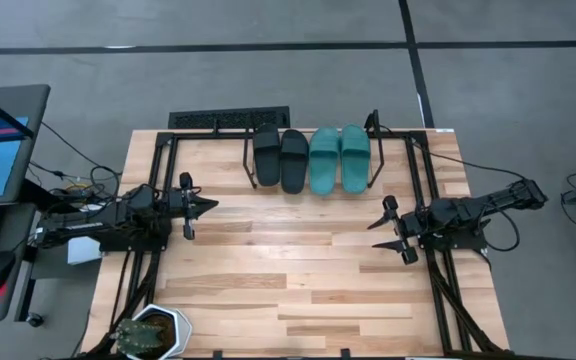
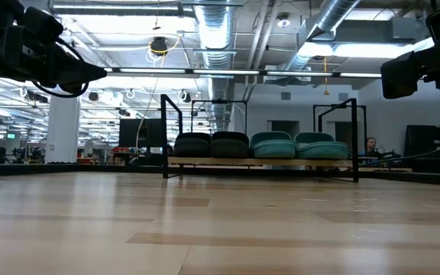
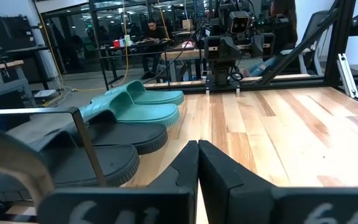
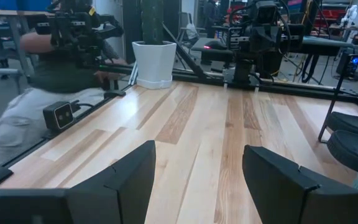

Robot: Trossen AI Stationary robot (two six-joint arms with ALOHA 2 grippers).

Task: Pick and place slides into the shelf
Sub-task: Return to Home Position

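Note:
Two black slides and two teal slides lie side by side, soles down, on the black rod shelf at the table's far edge; they also show in the low view and the left wrist view. My left gripper is shut and empty above the table's left side. My right gripper is open and empty above the right side; the wrist view shows only bare wood between its fingers.
A black slotted grille lies beyond the table's far edge. A potted plant in a white pot stands at the near left corner. Black frame rails run along both table sides. A person sits beyond the table.

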